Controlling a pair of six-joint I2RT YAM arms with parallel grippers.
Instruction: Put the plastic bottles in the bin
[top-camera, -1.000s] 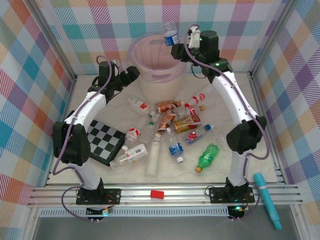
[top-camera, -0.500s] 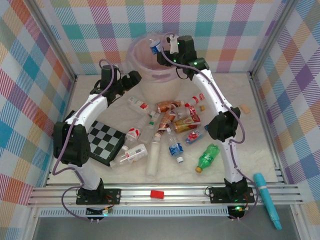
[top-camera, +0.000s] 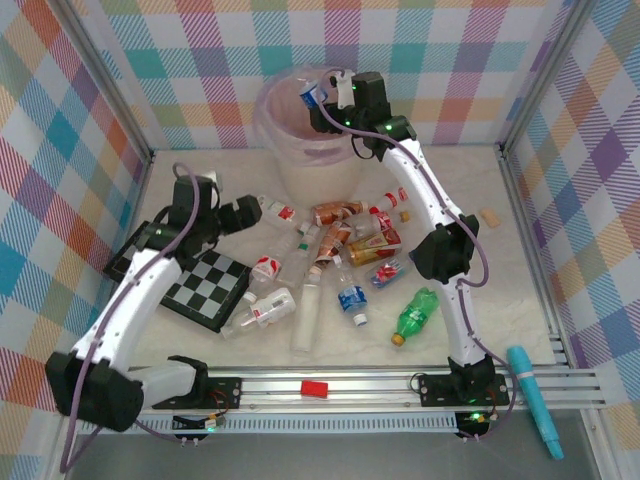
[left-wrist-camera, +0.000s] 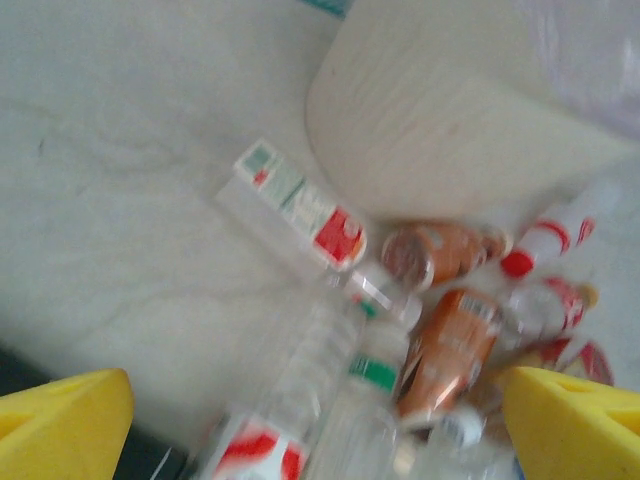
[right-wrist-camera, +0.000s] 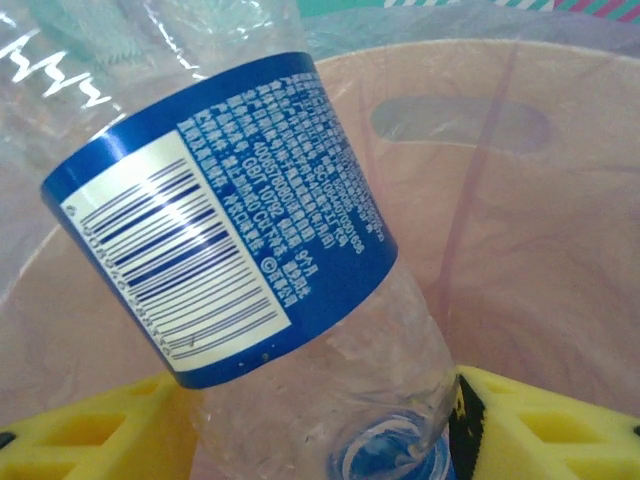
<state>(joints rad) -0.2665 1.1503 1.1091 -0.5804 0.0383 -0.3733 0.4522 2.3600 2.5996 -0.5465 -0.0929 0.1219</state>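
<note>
While above bin (right-wrist-camera: 520, 250), barcode-labelled blue bottle (right-wrist-camera: 230, 220).

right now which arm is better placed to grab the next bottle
Left: the left gripper, open, faces the loose bottles; the right gripper is above the bin with a bottle between its fingers.

The bottle (right-wrist-camera: 250, 230) is clear thin plastic, crumpled and shiny, with a glossy blue printed label (right-wrist-camera: 300, 150). The bin (top-camera: 305, 172) has a matt, smooth wall, and its liner (right-wrist-camera: 520, 250) is thin translucent film. The yellow finger pads (right-wrist-camera: 560, 430) look matt, perhaps foam. The table (left-wrist-camera: 110, 220) is pale and dull. The rail (top-camera: 380, 385) is bare metal.
</note>
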